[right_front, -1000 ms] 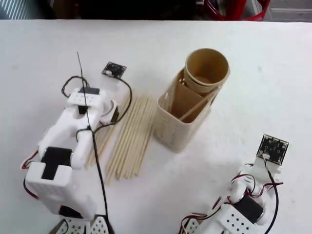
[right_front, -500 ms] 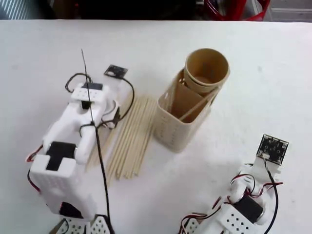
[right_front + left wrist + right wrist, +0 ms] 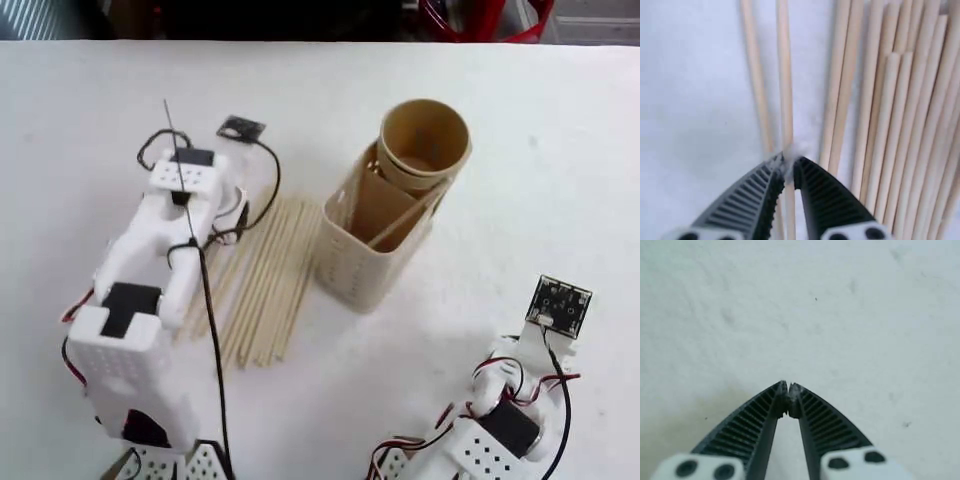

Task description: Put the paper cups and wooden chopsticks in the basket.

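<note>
On the bench [image 3: 520, 150], left gripper [image 3: 788, 161] pinches one chopstick [image 3: 784, 75]; I'd lift it level, then tip it into the basket [image 3: 350, 270]. Right gripper [image 3: 788, 390] is pressed together, empty.

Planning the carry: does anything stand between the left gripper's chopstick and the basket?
Nothing upright: between the left gripper, shut on one chopstick, and the basket, only the other chopsticks lie flat. Paper cups sit in the basket's far end.
</note>
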Controlling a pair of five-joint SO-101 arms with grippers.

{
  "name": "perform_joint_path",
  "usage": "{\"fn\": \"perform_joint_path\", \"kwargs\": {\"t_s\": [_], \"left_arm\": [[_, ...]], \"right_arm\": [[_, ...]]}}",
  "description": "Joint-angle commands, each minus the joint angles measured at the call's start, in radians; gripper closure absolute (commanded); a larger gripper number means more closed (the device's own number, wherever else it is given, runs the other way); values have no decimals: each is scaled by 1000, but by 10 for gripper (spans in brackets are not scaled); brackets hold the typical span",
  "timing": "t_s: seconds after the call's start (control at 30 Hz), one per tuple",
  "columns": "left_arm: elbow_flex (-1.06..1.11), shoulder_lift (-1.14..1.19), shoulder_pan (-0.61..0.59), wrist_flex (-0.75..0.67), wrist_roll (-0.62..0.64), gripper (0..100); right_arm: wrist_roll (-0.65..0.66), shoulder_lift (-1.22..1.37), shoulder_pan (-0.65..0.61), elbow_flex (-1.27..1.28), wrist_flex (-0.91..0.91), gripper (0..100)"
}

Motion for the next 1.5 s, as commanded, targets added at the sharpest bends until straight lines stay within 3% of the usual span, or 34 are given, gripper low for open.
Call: {"fn": "perform_joint_path", "kwargs": {"t_s": [0.0,0.23,0.53,0.87,1.1,1.3,1.47], "left_arm": [[-95,-234,19,63,46,978],[-121,-693,99,114,103,977],[-95,-1096,380,38,103,976],[9,-1142,552,-195,101,976],[123,-1141,651,-496,97,976],[310,-1139,654,-743,95,976],[367,-1066,654,-824,95,976]], "right_arm": [[5,5,8,11,2,981],[5,5,7,11,2,981],[5,5,7,11,2,981],[3,5,2,11,2,981],[3,5,2,11,2,981],[3,5,4,11,2,981],[3,5,5,11,2,981]]}}
